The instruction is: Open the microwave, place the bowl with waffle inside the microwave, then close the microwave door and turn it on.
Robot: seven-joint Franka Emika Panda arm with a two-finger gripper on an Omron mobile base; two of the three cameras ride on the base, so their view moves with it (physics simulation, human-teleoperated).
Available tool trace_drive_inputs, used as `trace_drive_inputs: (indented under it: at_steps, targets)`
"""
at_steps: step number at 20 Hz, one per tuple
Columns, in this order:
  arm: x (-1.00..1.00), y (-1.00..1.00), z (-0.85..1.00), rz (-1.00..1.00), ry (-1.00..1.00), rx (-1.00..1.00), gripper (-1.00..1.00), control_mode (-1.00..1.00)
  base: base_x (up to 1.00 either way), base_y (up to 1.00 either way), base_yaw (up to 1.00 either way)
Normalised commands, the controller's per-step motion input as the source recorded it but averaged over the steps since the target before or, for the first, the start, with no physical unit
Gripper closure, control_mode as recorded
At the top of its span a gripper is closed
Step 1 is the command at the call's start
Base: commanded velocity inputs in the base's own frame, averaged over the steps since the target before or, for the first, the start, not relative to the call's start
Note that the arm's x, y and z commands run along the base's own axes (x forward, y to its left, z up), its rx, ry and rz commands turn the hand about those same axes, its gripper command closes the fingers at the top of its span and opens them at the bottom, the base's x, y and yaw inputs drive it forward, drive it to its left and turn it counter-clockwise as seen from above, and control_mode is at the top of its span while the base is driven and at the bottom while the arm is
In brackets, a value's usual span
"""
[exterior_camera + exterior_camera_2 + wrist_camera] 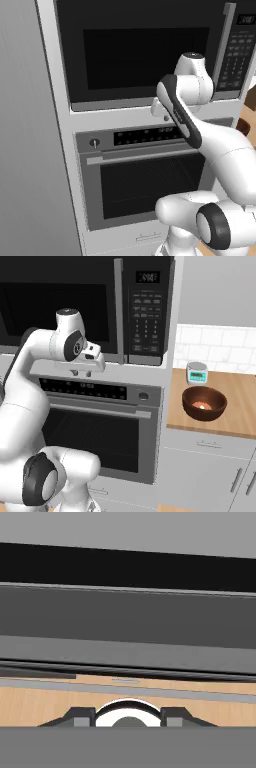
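Observation:
The black microwave (145, 50) is built in above the oven, and the microwave door (55, 306) is closed flat. Its tall grey bar handle (119, 311) runs beside the keypad strip (147, 311). My gripper (82, 373) hangs in front of the grey trim under the door, left of the handle, pointing down. In the hand view my gripper (128, 718) has its fingertips (82, 717) apart with nothing between them. The dark brown bowl (204, 403) with the waffle (201, 405) inside sits on the wooden counter (237, 406) to the right, well away from the gripper.
The steel-fronted oven (145, 185) with a horizontal handle is directly below the microwave. A small white digital scale stands behind the bowl against the tiled wall. A tall grey panel (25, 150) bounds the left side. Cabinet drawers (205, 466) sit under the counter.

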Motion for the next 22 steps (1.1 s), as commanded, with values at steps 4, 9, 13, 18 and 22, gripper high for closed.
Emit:
trace_drive_inputs:
  at_steps: [4,9,13,18,22]
  targets:
    - [-0.31,0.0,0.0,0.0,-0.07,0.0,-1.0,-1.0,0.0,0.0,0.0]
    - [-0.94,-0.21,0.03,0.0,-0.37,0.0,-1.0,-1.0,0.0,0.0,0.0]
    - [-0.99,-0.44,0.23,0.0,-0.6,0.0,-1.0,-1.0,0.0,0.0,0.0]
    - [-0.74,-0.39,0.48,0.0,-0.64,0.0,-1.0,-1.0,0.0,0.0,0.0]
    - [0.04,-0.38,0.71,0.0,-0.42,0.04,-1.0,-1.0,0.0,0.0,0.0]
